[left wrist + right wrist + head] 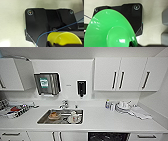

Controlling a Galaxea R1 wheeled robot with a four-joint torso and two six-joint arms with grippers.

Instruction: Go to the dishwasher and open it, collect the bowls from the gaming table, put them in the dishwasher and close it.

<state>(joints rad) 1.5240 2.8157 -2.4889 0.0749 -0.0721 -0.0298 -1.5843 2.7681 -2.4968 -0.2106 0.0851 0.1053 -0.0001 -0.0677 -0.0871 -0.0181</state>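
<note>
At the white kitchen counter (pixel 105 119) the robot faced the steel sink (pixel 60 116); low at the frame's edge, the dishwasher (pixel 108 136) showed a dark open cavity. In the left wrist view the small yellow plastic bowl (pixel 65 38) sat at the left claw, apparently gripped; in the right wrist view the wide lime-green plastic bowl (pixel 107 30) rode at the right claw, though I could not tell either claw's closure. Smooth plastic rims could slip during lowering; a bowl might strike the counter edge.

Both wrist views show the robot's wide black base (pixel 41 22) – shiny round screws (pixel 30 12) at its corners – and a thin blue cable (pixel 60 28) crosses the left one.
</note>
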